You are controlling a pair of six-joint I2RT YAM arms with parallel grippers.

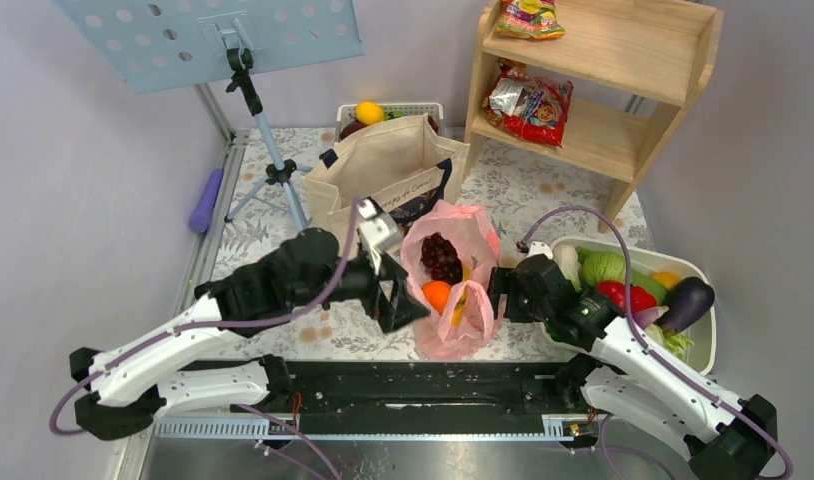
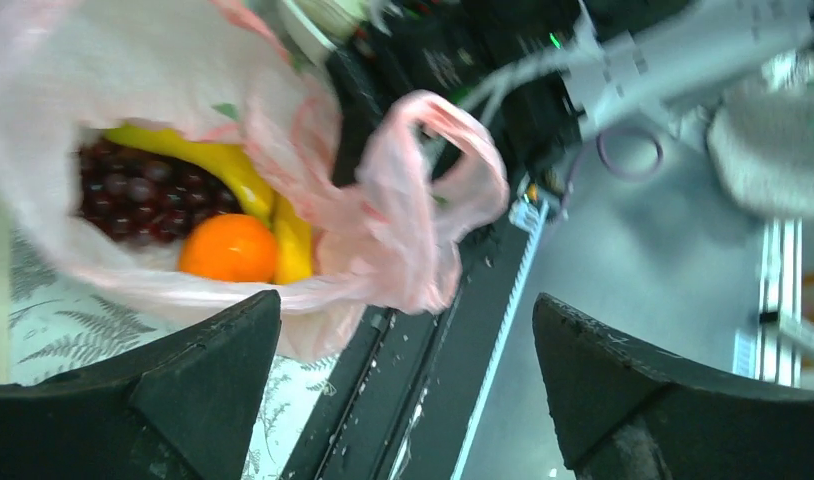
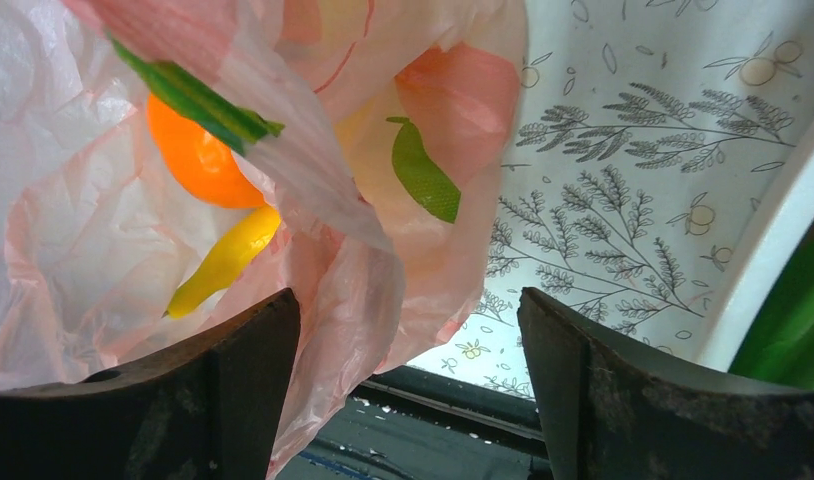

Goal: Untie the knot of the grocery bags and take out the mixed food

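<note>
From above, the pink grocery bag lies on the table between the two arms, its mouth agape, with grapes, an orange and a banana showing inside. I can see no knot on it. The left gripper stands at the bag's left flank and the right gripper at its right, both spread wide and holding nothing. To my eye that is the worry, because with nobody pinning the slack film, a reach for fruit may simply drag the whole bag toward the dark rail at the near edge. In the left wrist view the jaws gape, the bag's lip lies just beyond the fingertips, and a loose handle loop juts out over the rail. A finger could snag that loop. The orange sits right at the opening and, being round, could roll out and off the near side. In the right wrist view a fold of pink film hangs between the open fingers, unpinched. Closing here would likely catch plastic rather than food and might tear it.
</note>
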